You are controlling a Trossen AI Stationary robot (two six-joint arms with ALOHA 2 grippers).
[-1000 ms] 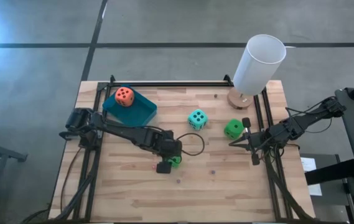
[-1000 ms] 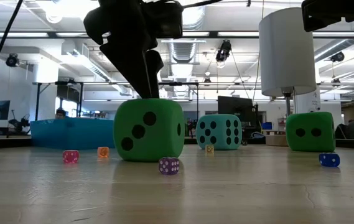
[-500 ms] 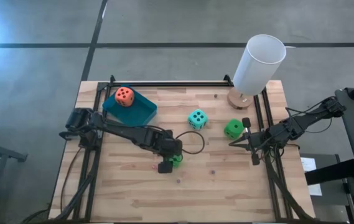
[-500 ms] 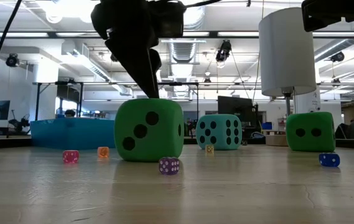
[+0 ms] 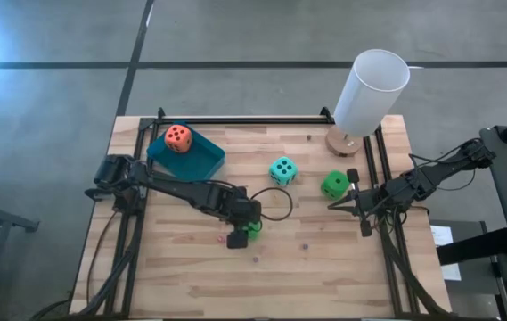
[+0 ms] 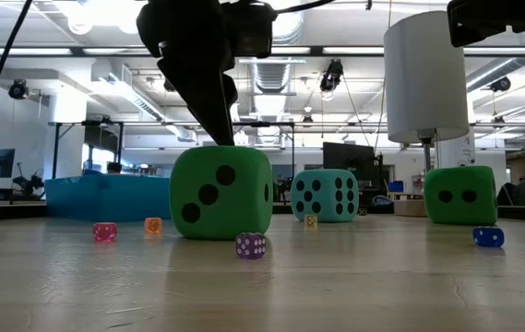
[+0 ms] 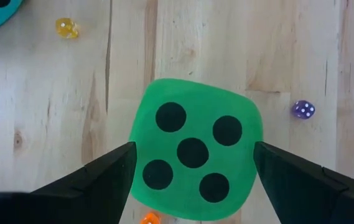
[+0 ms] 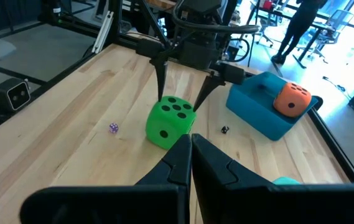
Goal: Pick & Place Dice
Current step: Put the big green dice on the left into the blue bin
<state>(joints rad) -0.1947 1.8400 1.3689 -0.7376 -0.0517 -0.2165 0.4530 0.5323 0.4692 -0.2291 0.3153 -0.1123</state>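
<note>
Target die: the green die [image 7: 193, 151] sits flat on the bench [image 5: 324, 259], five pips up, directly between the two fingers of our left pincer [image 5: 243, 230]; in the high view only a sliver of green shows from under the arm.
Left pincer: fingers spread, one on each side of the die; in the left wrist view each tip lies just beside a face, and we cannot tell whether either touches. We judge nothing is gripped yet.
Key relation: the die lies straight ahead of and below the left pincer, centred in its gap. A cube has no long axis, but its faces look slightly turned against the fingers, so we expect it to twist as they close.
Nearer arm: the left by far; the right pincer [image 8: 191, 152] rests well apart, its fingers pressed together and holding nothing.
Blue tray [image 5: 201, 160]: back toward the left arm's base, with the orange-red die [image 5: 178, 137] in it.
Other dice: the teal die [image 5: 282, 170] and second green die [image 5: 333, 185] lie beyond the left pincer, toward the right arm.
Small dice [image 7: 303, 109]: scattered close around the target; we judge they could be nudged.
</note>
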